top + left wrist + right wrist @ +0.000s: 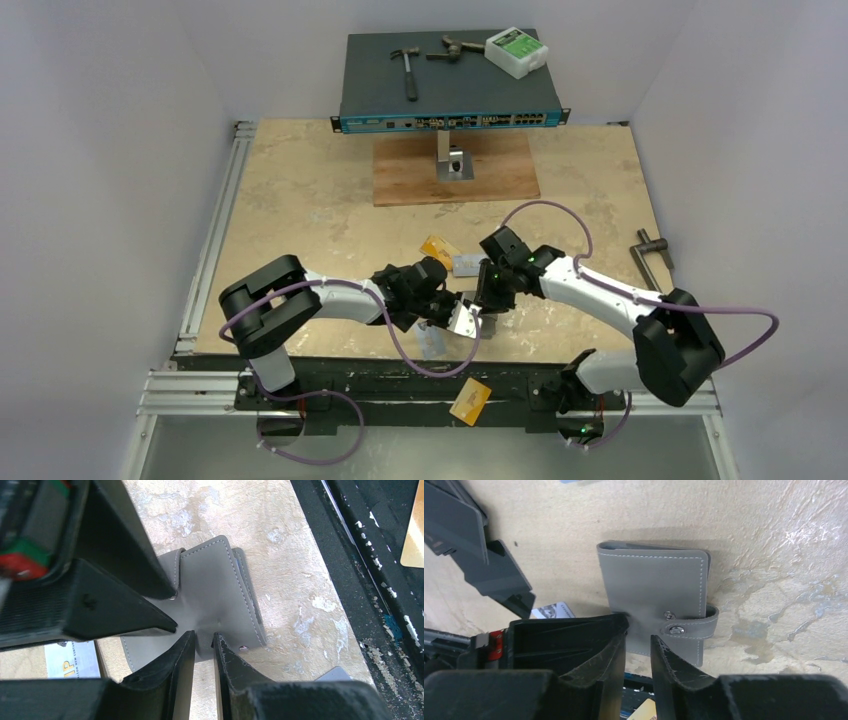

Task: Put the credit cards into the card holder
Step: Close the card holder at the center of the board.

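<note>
My left gripper holds the grey card holder (pixel 465 320) near the table's front edge. My left gripper (pixel 204 640) is shut on one edge of the card holder (pixel 215 585). My right gripper (pixel 639 641) is partly open near the opposite edge of the card holder (pixel 651 590), beside its strap and snap button (pixel 677 629). The holder is folded. An orange card (pixel 438 248) and a silver card (pixel 466 265) lie just behind the grippers. A grey card (pixel 430 340) lies in front of them. Another orange card (pixel 470 400) rests on the black base rail.
A blue network switch (pixel 450 80) on a wooden stand (pixel 455 170) is at the back, with a hammer (pixel 408 68) and a white box (pixel 516 50) on top. A metal clamp (pixel 652 255) lies at the right edge. The black rail (pixel 370 580) runs along the front.
</note>
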`<state>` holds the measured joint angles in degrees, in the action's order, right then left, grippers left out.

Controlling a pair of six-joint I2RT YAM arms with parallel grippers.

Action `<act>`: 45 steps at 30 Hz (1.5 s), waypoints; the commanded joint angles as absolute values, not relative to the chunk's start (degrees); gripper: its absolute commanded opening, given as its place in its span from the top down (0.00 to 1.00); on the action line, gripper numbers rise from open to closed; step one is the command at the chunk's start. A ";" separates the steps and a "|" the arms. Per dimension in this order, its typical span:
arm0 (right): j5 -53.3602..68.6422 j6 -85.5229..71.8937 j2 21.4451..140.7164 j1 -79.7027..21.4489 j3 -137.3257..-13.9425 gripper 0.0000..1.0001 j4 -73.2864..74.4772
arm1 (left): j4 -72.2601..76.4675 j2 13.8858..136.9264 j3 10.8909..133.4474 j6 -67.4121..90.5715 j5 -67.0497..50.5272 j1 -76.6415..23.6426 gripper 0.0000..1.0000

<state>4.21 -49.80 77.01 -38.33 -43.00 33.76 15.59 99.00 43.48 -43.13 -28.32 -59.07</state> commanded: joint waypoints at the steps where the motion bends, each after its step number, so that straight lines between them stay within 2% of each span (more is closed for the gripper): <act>1: 5.52 -48.67 74.19 -38.41 -46.25 0.78 36.33 | 11.16 100.85 42.23 -43.54 -30.46 -60.24 0.80; 3: 6.86 -48.67 73.52 -38.19 -47.30 0.78 36.86 | 11.25 100.81 42.19 -43.59 -30.42 -60.21 0.80; 7: 2.52 -46.34 73.85 -38.14 -52.28 0.60 44.30 | 11.25 100.81 42.19 -43.59 -30.36 -60.21 0.80; 14: -4.05 -42.53 79.87 -38.60 -55.36 0.56 51.03 | 11.71 100.72 42.02 -43.47 -30.32 -60.23 0.80; 26: -7.70 -41.44 87.52 -40.07 -59.21 0.64 51.47 | 11.95 100.55 41.66 -43.76 -30.32 -60.24 0.80; 36: -6.61 -41.09 89.82 -41.07 -58.73 0.62 50.19 | 11.87 100.63 41.66 -43.81 -30.32 -60.21 0.80; 45: -7.93 -41.58 89.91 -41.33 -57.62 0.77 50.19 | 11.88 100.63 41.66 -43.93 -30.37 -60.25 0.80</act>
<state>-5.74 -41.71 90.13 -40.93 -57.39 50.35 16.03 99.02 43.27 -43.75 -28.27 -59.29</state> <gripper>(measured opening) 0.248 0.199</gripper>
